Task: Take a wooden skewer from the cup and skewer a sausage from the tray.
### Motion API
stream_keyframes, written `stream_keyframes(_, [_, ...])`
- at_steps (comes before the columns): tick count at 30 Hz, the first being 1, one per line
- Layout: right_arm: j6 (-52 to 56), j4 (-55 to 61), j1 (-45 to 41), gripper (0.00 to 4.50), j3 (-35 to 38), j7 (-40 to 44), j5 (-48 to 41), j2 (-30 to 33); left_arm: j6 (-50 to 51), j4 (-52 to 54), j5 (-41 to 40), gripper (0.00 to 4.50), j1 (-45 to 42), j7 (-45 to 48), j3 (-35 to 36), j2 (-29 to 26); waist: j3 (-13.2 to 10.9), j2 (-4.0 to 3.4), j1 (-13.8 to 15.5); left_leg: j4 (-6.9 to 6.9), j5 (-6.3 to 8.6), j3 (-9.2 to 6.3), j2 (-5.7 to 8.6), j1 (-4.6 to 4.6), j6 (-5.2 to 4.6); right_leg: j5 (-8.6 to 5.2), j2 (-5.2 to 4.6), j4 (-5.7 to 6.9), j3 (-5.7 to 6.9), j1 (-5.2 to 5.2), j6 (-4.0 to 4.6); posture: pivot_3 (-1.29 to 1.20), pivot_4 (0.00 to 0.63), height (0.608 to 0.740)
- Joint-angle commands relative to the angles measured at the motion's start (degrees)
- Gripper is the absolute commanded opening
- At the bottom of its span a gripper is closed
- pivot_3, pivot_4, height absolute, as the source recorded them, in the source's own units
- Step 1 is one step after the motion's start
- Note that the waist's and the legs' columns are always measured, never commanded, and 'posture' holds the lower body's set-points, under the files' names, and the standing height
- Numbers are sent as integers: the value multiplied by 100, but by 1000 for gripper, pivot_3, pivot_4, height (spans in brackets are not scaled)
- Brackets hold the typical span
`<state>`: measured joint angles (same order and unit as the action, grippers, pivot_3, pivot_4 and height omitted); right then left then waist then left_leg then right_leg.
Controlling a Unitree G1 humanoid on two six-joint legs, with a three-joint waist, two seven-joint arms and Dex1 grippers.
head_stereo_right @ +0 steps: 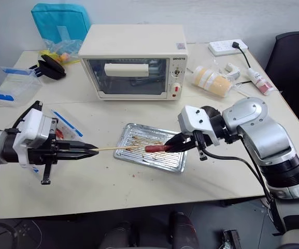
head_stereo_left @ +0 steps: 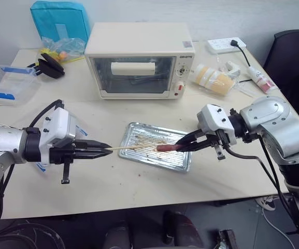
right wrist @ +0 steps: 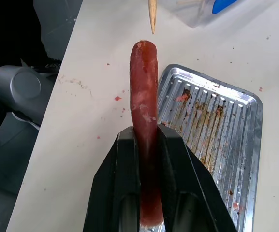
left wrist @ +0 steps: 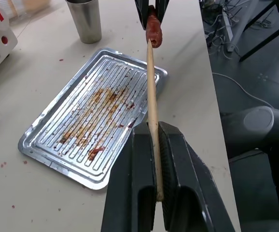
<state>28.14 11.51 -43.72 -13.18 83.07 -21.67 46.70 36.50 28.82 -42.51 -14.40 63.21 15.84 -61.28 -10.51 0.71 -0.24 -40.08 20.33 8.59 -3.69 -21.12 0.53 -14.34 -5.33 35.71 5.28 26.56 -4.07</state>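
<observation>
Now your left fingers [left wrist: 154, 193] pinch the wooden skewer [left wrist: 152, 101], its tip aimed end-on and just short of the sausage [right wrist: 145, 121] clamped lengthwise in your right fingers [right wrist: 170, 193].

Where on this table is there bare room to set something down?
Bare tabletop runs along the near edge, in front of the tray, and between the tray and the oven. It is crowded behind: the clear plastic box far left, wrapped cups and power strip far right.

Left gripper [head_stereo_left: 107, 149] and right gripper [head_stereo_left: 183, 145] clamped, facing
</observation>
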Motion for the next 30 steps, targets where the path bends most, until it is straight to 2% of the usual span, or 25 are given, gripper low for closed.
stream_keyframes(1, [38,171,-136,192,54,-54,-87,-62,-27,104,-51,0,-143,-26,-45,16,0,0,0,0,0,0,0,0,0,0,0,0,0,0,0,0,150,740])
stream_keyframes(17, [-23,67,-70,192,147,0,-19,64,-54,-5,14,0,41,112,196,-109,0,0,-1,0,0,0,0,0,0,0,1,12,0,0,0,0,150,740])
stream_keyframes(30, [49,110,-224,192,87,-88,-58,-103,-56,56,-5,0,-156,19,-63,9,0,0,0,0,0,0,0,0,0,0,0,12,0,0,0,0,150,740])
